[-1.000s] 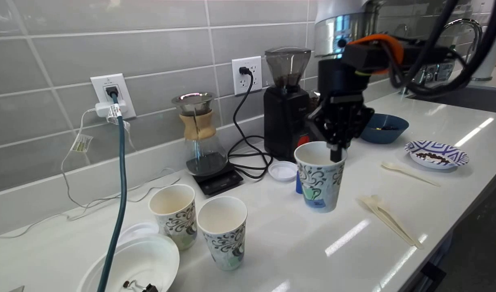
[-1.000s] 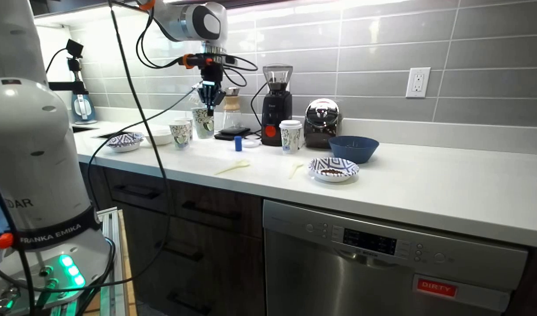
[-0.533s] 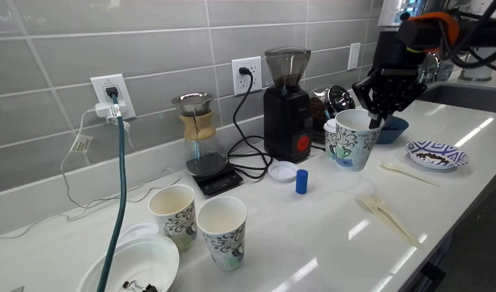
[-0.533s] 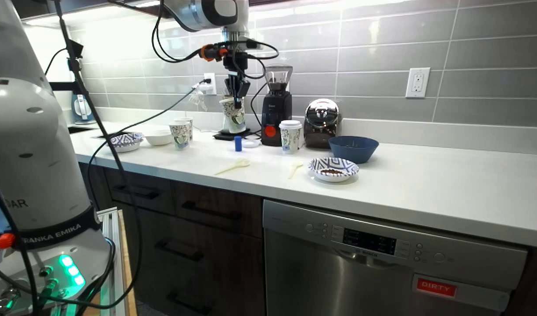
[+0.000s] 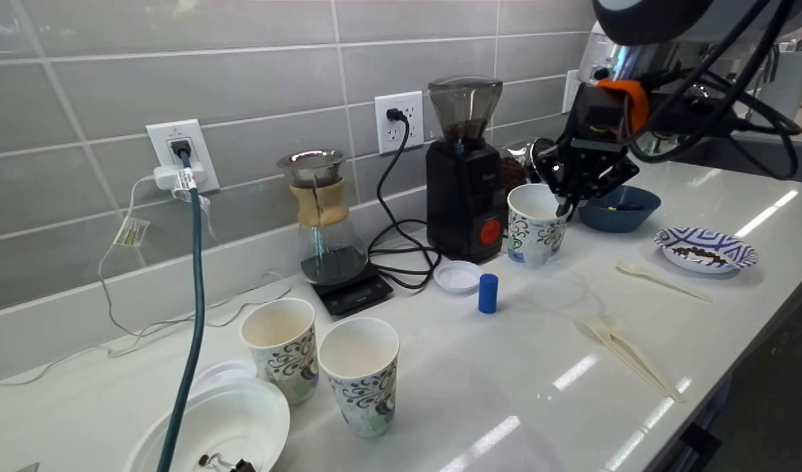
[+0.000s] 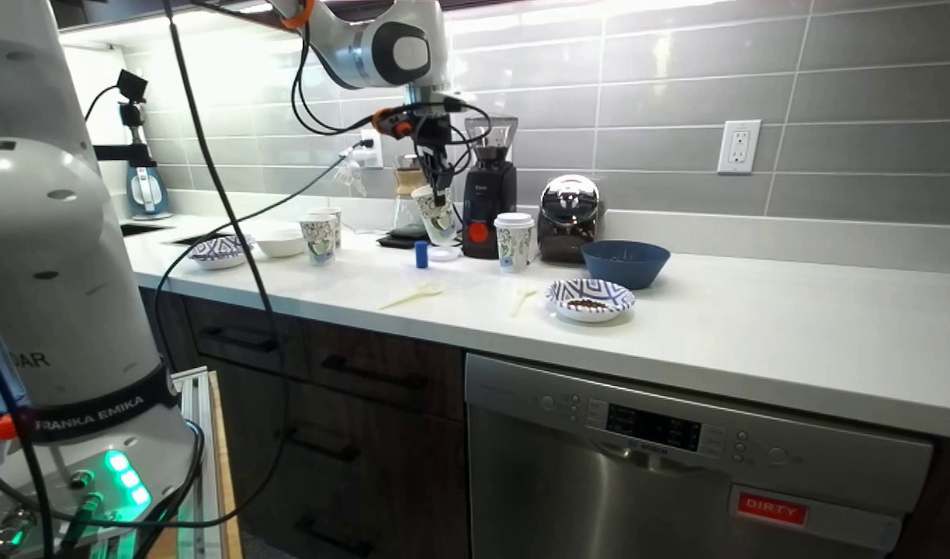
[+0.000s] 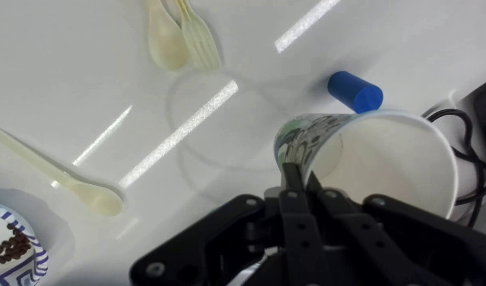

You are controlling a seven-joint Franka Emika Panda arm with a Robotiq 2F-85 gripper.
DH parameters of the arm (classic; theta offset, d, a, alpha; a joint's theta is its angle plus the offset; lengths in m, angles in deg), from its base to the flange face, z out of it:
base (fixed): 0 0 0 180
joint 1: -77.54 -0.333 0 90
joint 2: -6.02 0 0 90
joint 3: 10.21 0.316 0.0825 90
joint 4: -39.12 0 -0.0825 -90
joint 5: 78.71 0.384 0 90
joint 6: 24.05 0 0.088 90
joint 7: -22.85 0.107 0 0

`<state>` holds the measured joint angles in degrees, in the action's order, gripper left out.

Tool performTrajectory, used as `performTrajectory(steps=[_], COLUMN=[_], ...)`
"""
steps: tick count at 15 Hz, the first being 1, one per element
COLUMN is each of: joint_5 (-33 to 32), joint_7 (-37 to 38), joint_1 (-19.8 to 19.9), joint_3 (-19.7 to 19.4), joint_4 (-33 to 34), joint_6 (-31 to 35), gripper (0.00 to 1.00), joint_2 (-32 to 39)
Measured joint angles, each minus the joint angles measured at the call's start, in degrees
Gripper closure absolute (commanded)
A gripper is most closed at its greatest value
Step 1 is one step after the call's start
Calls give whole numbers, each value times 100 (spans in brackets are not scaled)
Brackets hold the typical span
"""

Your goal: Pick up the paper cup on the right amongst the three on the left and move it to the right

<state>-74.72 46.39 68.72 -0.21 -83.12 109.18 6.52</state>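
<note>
Paper cup (image 5: pixel 533 229): hangs from your gripper (image 7: pixel 303 177), held at one side of its rim. Call it lifted: the wrist view shows the counter (image 7: pixel 108 59) spread out below.
Jaws: closed to the thickness of the cup wall, one finger outside, its partner inside the mouth.
Cup axis: tilted; in an exterior view the mouth leans left toward the carafe (image 6: pixel 407 186), the base points down and right.
Mouth: in the wrist view nearly all of it lies right of your grip, so the load likely sits off to one side.
Grinder (image 5: pixel 465 196): the exterior views put the held cup on opposite sides of it, so you are probably in front.
Lidded cup (image 6: pixel 514 244): upright, right of the held cup in an exterior view. Your base leads that way and would probably meet it before the jaws do.
Base: lowered at this tilt, an edge likely touches first and the cup rocks; bring the axis vertical before release.
Blue bowl (image 6: pixel 626 272): farther right; nothing marks its side of the counter as your goal.
Wall-side cup (image 5: pixel 293 367), edge-side cup (image 5: pixel 363 393): both upright, close together to the left.
</note>
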Motion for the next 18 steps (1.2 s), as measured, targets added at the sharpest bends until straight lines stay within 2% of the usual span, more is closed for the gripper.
performTrajectory(steps=[7,17,18], joint_5=[0,7,7], joint_7=[530,647,657], joint_1=[30,38,38], joint_3=[-229,-495,-501], joint_4=[184,415,434], joint_6=[205,205,205], gripper=[99,99,72], joint_2=[544,927,960])
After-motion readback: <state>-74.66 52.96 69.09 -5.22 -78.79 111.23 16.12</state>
